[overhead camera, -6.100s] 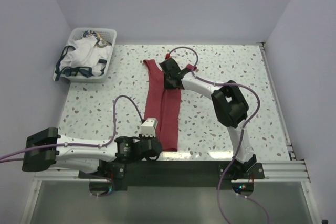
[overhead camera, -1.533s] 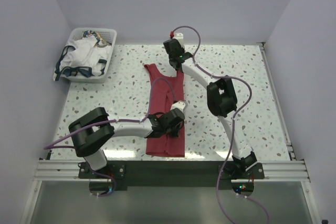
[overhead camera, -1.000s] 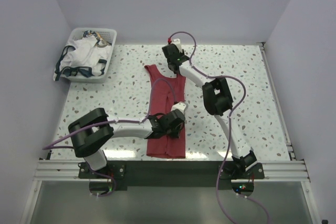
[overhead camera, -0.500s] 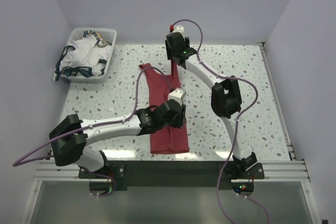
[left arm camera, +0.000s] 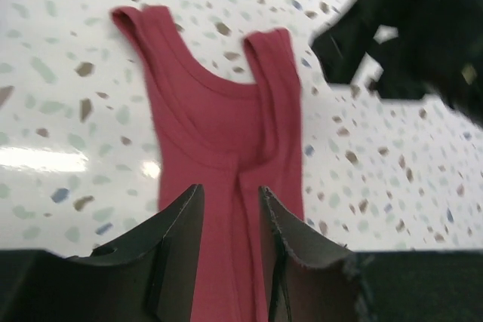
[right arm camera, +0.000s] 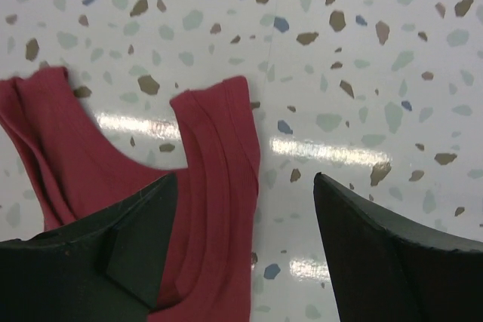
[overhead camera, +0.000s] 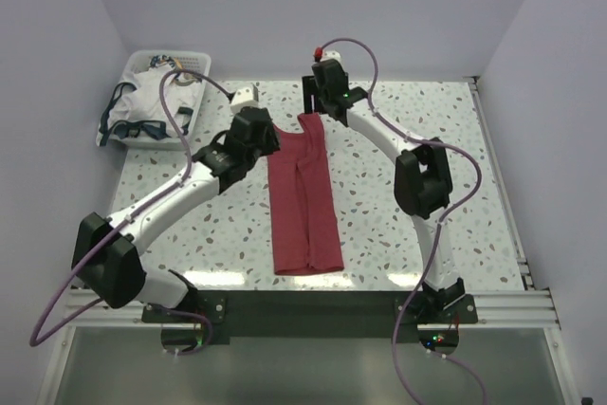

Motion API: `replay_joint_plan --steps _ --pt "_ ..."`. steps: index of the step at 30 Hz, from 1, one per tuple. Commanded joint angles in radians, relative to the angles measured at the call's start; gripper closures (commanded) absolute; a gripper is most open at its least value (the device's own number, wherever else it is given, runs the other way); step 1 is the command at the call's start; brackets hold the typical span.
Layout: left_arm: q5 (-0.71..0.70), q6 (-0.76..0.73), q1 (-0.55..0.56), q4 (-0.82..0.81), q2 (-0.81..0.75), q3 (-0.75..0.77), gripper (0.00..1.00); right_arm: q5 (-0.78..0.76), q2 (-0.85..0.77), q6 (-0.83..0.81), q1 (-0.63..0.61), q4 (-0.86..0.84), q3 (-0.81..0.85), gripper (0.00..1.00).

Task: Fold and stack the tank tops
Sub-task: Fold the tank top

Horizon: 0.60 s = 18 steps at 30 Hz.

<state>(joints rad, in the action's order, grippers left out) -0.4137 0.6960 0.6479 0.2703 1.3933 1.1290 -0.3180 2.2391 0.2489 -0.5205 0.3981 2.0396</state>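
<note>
1. We see the dark red tank top (overhead camera: 303,206) lying flat at mid-table (overhead camera: 474,139), creased down its middle.
2. The white tank top (overhead camera: 152,106) sits in the basket (overhead camera: 194,68), far left.
3. The left gripper (left arm camera: 230,190), jaws apart and empty, hovers above the red top.
4. The right gripper (right arm camera: 243,182), jaws wide and empty, hangs over its straps.

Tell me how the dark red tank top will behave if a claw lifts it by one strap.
Probably floppy: the dark red tank top lies folded lengthwise, flat, with soft creases, so it would likely hang and unfold. It looks thin, so likely light. Pushed, it may bunch up rather than slide on the speckled table.
</note>
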Motion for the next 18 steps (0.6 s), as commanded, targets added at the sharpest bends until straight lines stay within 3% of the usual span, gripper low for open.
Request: replay_joint_plan --steps 1,6,9,13,18 --pt "0.019 -0.004 -0.14 -0.02 0.082 0.054 0.61 0.056 -0.096 0.026 -0.003 -0.05 -0.087 0.24" --pt "0.093 -0.015 -0.318 -0.052 0.297 0.155 0.63 0.091 -0.169 0.082 -0.003 -0.027 -0.181 0.3" --pt "0.118 -0.024 -0.381 -0.083 0.435 0.242 0.64 0.112 -0.295 0.127 -0.028 -0.082 -0.434 0.41" --pt "0.145 -0.064 -0.415 -0.069 0.654 0.454 0.65 0.105 -0.436 0.144 -0.096 -0.133 -0.642 0.48" --pt "0.196 -0.059 -0.445 -0.1 0.783 0.572 0.65 0.051 -0.501 0.144 -0.199 -0.128 -0.728 0.52"
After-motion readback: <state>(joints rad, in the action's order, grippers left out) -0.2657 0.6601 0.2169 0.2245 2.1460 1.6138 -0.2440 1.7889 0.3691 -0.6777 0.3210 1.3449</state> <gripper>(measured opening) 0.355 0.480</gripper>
